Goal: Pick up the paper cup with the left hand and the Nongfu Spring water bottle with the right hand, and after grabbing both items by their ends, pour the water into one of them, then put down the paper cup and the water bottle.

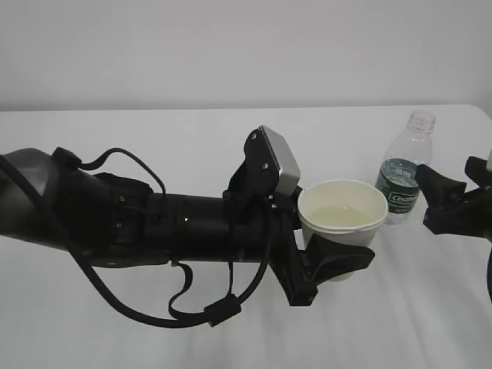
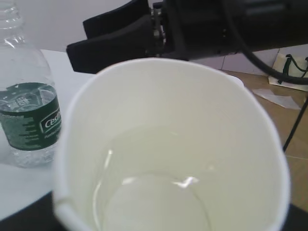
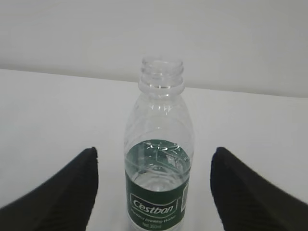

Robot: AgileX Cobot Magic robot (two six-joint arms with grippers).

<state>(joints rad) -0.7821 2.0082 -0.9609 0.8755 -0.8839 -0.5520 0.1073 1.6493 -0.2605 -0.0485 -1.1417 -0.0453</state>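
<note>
The white paper cup (image 1: 342, 209) sits upright in my left gripper (image 1: 338, 247), whose black fingers (image 1: 336, 261) are shut on its lower wall. Clear water (image 2: 154, 192) covers the cup's bottom. The cup does not touch the table. The uncapped water bottle (image 1: 403, 178) with its green label stands on the table just right of the cup, partly filled. My right gripper (image 1: 440, 201) is open to the bottle's right. In the right wrist view the bottle (image 3: 159, 173) stands ahead of the spread fingers (image 3: 62, 192), with gaps on both sides.
The white table (image 1: 231, 146) runs back to a pale wall. In the left wrist view the bottle (image 2: 29, 115) is at the left and the right gripper (image 2: 110, 41) hangs beyond the cup's rim. Floor and a stand leg (image 2: 293, 130) show at the right.
</note>
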